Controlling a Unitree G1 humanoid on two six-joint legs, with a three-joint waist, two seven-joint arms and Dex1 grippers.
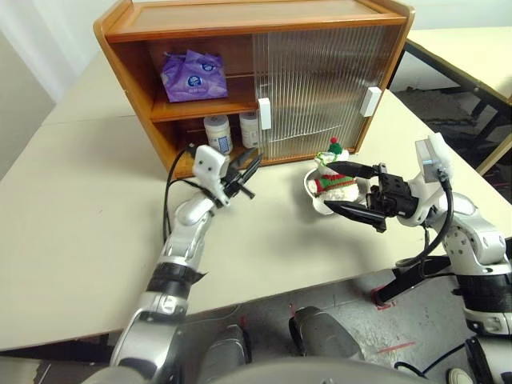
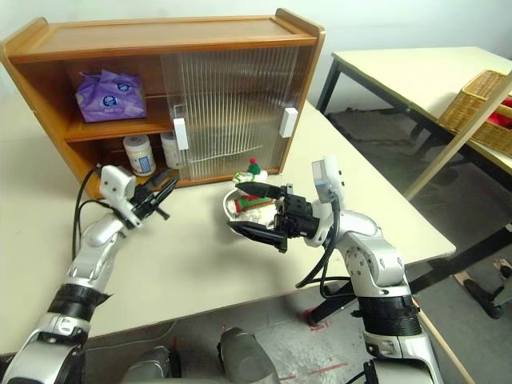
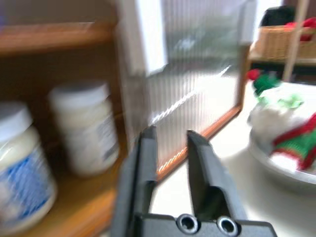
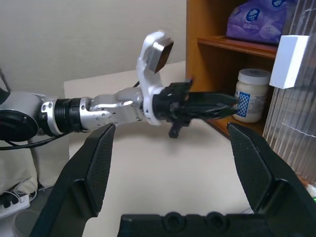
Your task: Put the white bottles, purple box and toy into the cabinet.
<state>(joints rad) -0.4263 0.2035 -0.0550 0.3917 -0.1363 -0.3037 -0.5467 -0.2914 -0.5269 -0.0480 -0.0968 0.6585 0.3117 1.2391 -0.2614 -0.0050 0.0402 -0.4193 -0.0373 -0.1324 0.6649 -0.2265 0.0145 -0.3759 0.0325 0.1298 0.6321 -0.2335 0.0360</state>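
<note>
The cabinet stands at the back of the table with its left half uncovered. The purple box lies on the upper shelf. Both white bottles stand side by side on the lower shelf. My left gripper hovers just in front of that shelf, open and empty, pointing at the cabinet. The toy sits in a shallow bowl on the table before the sliding doors. My right gripper is open, one finger above and one below the toy and bowl, reaching in from the right.
Two ribbed sliding doors with white handles cover the cabinet's right half. A second table and a wicker basket stand off to the right. The table's front edge runs close beneath both arms.
</note>
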